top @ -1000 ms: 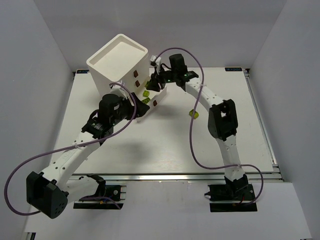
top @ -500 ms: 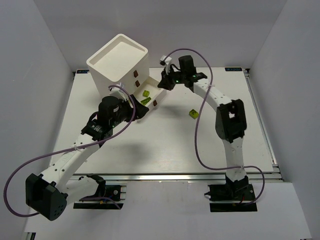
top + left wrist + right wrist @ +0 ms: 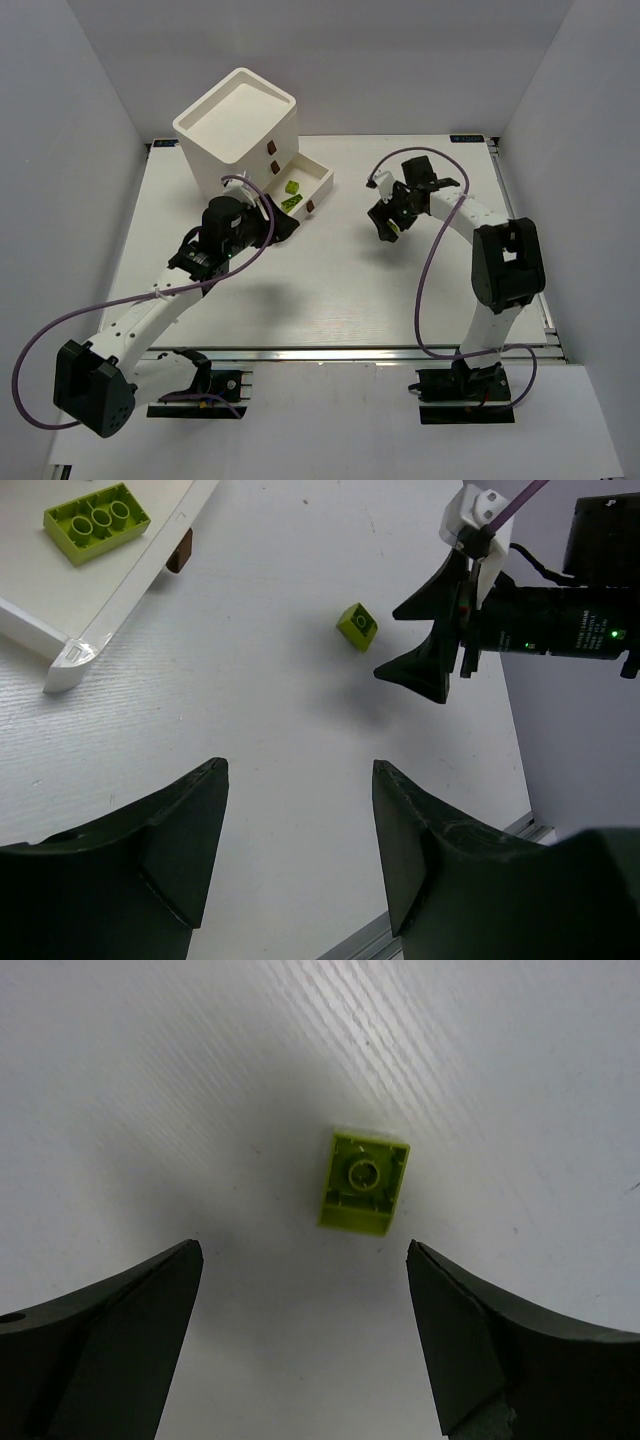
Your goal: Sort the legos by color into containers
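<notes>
Swinging back from the open drawer [image 3: 325, 175], the right gripper [image 3: 302, 1252] is hovering — jaws spread wide — over a lone yellow-green brick [image 3: 364, 1182], lining up the next pick.

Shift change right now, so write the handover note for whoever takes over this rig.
Left gripper: open, empty, hovering near the open drawer.
Right gripper: open, empty, above a loose yellow-green brick on the table, not touching it.
Done: two greenish bricks lie in that drawer, the only one pulled out of the white box.
Left: grasp the loose brick and drop it in the matching drawer. No other loose bricks show; the closed drawers' contents are hidden.
</notes>
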Robot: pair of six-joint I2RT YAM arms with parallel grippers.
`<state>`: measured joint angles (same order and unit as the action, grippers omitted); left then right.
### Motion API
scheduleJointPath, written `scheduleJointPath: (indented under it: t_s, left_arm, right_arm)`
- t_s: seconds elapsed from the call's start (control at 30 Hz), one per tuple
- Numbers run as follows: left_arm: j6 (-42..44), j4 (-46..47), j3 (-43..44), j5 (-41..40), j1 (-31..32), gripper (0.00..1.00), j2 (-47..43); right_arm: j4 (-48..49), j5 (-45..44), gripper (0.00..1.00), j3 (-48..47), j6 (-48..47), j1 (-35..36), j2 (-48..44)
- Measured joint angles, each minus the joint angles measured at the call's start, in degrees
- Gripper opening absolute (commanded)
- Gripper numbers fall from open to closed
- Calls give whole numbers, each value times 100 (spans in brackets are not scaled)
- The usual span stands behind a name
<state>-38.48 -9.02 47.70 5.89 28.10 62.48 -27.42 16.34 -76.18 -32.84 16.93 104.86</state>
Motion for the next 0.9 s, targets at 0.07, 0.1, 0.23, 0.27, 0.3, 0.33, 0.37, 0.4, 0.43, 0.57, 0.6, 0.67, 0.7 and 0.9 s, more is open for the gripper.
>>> scheduleJointPath:
  t_s: [0.07, 0.1, 0.23, 0.27, 0.3, 0.33, 0.37, 0.4, 0.43, 0.57, 0.6, 0.67, 0.7, 0.9]
  left_arm:
    - [2, 17, 0, 17, 0, 69, 42]
    - [4, 15, 0, 24, 0, 69, 57]
    - [4, 7, 0, 39, 0, 69, 63]
    - [7, 7, 0, 37, 0, 69, 63]
    - [4, 9, -7, 37, 0, 69, 57]
    - [4, 7, -20, 35, 0, 69, 46]
    - [4, 7, -37, 35, 0, 69, 26]
    - [2, 0, -50, 33, 0, 69, 9]
    - [0, 0, -61, 31, 0, 69, -13]
    - [-22, -2, -142, -46, 0, 69, -131]
    - [-35, 0, -168, -63, 0, 69, -162]
    - [-42, -2, -223, -85, 0, 69, -216]
    - [-44, -9, -236, -92, 0, 69, -229]
    - [-26, -50, -236, -94, 0, 69, -227]
  right_arm:
    - [-114, -157, 86, 39, -52, -2, 98]
    - [-105, -208, 85, 39, -61, -4, 140]
    - [-83, -393, 80, -31, -70, -11, 415]
    - [-63, -437, 77, -61, -72, -17, 522]
    - [-37, -470, 75, -87, -79, -20, 634]
    - [-2, -509, 70, -98, -85, -20, 734]
    - [31, -511, 68, -107, -68, -20, 815]
    - [46, -531, 65, -160, -76, -24, 844]
    - [76, -560, 61, -197, -94, -31, 857]
    - [173, -579, 17, -227, -208, -33, 892]
    - [186, -544, 7, -232, -186, -33, 887]
    - [192, -461, 0, -236, -249, -31, 887]
    - [181, -385, 0, -243, -273, -31, 885]
    - [15, 323, 0, -874, -203, 120, 885]
